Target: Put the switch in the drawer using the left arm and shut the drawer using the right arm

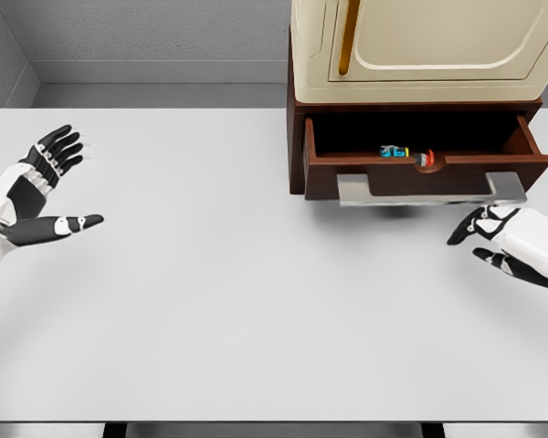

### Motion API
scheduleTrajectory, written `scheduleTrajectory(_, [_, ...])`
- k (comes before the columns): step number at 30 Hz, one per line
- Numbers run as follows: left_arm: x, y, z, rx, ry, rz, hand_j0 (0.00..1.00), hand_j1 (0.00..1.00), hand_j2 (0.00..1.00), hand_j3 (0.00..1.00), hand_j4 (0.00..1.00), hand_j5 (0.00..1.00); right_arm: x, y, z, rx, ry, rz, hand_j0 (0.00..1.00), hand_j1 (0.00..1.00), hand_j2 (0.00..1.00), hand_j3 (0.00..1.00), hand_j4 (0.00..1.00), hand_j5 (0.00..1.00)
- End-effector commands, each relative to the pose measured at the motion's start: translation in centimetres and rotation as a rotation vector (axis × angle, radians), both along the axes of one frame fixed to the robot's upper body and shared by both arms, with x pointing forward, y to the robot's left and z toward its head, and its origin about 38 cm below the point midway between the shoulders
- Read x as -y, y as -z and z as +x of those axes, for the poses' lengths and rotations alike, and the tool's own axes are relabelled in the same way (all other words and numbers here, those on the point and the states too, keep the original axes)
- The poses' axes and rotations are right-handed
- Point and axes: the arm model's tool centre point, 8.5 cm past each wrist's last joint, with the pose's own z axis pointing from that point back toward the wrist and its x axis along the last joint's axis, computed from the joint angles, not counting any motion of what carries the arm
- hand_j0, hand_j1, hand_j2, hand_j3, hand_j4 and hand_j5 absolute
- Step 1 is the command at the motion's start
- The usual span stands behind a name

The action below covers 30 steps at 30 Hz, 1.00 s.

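Switch (407, 154) already inside open drawer (420, 169), lying lengthwise along front wall. Right hand (507, 245) just below and right of drawer's silver handle (429, 189), fingers loosely spread, grasping nothing; clearly nearer for pushing it closed. Left hand (38, 196) far off at table (219, 301) left edge, splayed and unladen.

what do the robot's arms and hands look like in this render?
Both arms are smooth white shells. The left hand has a white palm panel with a black patch, and black fingers banded with white segments at the knuckles. The right hand has a white back and black fingers with small white markings near the knuckles. No cables, sleeves or printed labels are visible.
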Motion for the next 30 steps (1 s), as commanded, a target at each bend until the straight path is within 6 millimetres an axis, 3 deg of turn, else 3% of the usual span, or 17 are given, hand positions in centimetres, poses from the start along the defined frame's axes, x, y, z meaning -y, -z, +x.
scheduleTrajectory(1, [-0.7, 0.0, -0.1, 0.004, -0.032, 0.022, 1.00, 1.00, 1.00, 1.00, 1.00, 1.00, 0.3, -1.0, 0.2, 0.006, 0.005, 0.032, 0.50, 0.50, 0.50, 0.50, 0.50, 0.50])
scheduleTrajectory(4, [-0.1, 0.0, -0.6, 0.109, -0.035, 0.031, 1.00, 1.00, 1.00, 1.00, 1.00, 1.00, 0.8, -1.4, 0.2, -0.003, 0.000, -0.004, 0.49, 0.49, 0.49, 0.49, 0.49, 0.49])
scheduleTrajectory(27, [-0.3, -0.2, 0.3, 0.108, -0.046, 0.075, 1.00, 1.00, 1.00, 1.00, 1.00, 1.00, 0.5, -2.2, 0.7, 0.018, 0.000, 0.032, 0.46, 0.46, 0.46, 0.46, 0.46, 0.46])
scheduleTrajectory(30, [-0.3, -0.2, 0.3, 0.109, -0.046, 0.075, 1.00, 1.00, 1.00, 1.00, 1.00, 1.00, -0.4, -1.9, 1.1, 0.022, -0.022, 0.045, 0.47, 0.47, 0.47, 0.47, 0.47, 0.47])
